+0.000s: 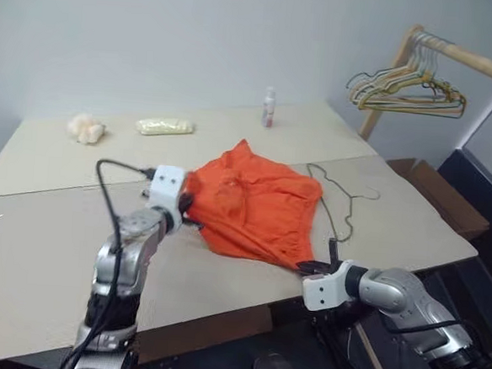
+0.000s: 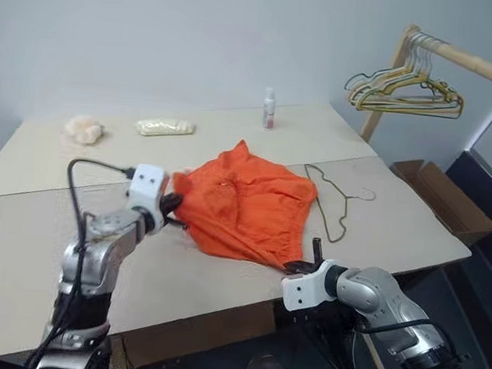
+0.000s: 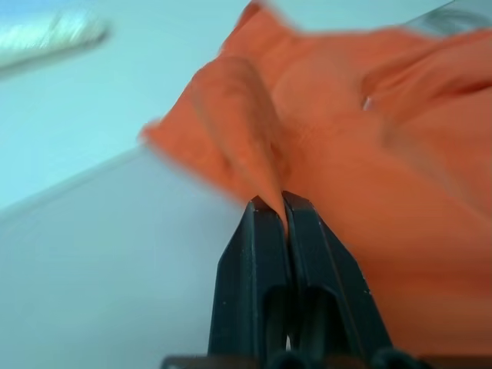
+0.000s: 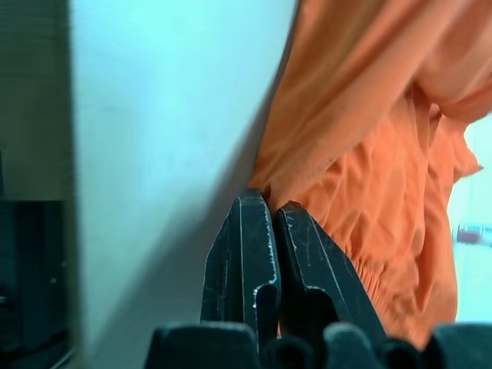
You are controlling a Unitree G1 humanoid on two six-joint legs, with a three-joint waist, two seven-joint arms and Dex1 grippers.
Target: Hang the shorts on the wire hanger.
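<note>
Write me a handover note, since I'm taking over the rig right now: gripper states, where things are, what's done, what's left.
Left gripper: shut on a fold at one edge of the shorts.
Right gripper: shut on the shorts' edge near the table's front edge.
Shorts lie spread on the table between both grippers.
Wire hanger lies flat beside the shorts, partly under them.
Done: both grasps.
Left: get the shorts onto the hanger.
</note>
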